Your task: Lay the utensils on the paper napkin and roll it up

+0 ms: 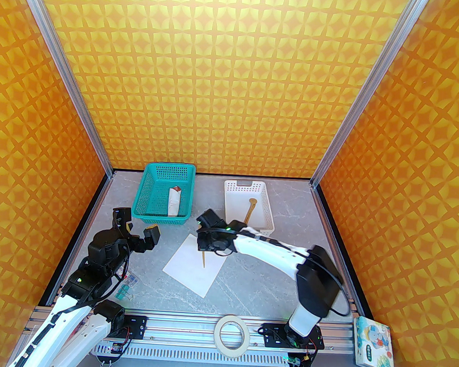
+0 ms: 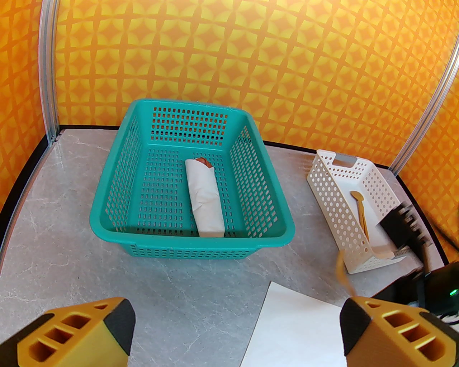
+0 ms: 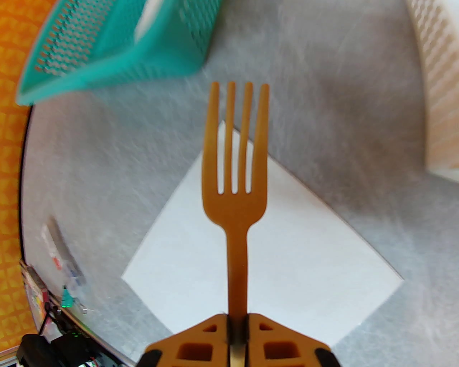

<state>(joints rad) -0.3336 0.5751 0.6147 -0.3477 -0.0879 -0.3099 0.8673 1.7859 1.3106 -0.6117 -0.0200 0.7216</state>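
Observation:
The white paper napkin (image 1: 187, 267) lies flat on the table's middle, also seen at the napkin (image 3: 294, 265) and the napkin (image 2: 297, 329). My right gripper (image 3: 236, 331) is shut on the handle of the tan wooden fork (image 3: 236, 172), which hangs over the napkin's far corner. From above, the fork (image 1: 203, 259) pokes out below the right gripper (image 1: 208, 245). The spoon (image 1: 251, 207) lies in the white basket (image 1: 245, 185). My left gripper (image 1: 136, 227) stands open left of the napkin, nothing between its fingers (image 2: 75, 333).
A teal basket (image 1: 152, 174) at the back left holds an earlier white roll (image 1: 173, 202) with a red-brown tip. Binder clips (image 1: 124, 288) lie near the left arm's base. A tape roll (image 1: 232, 333) and a picture box (image 1: 374, 348) sit at the near edge.

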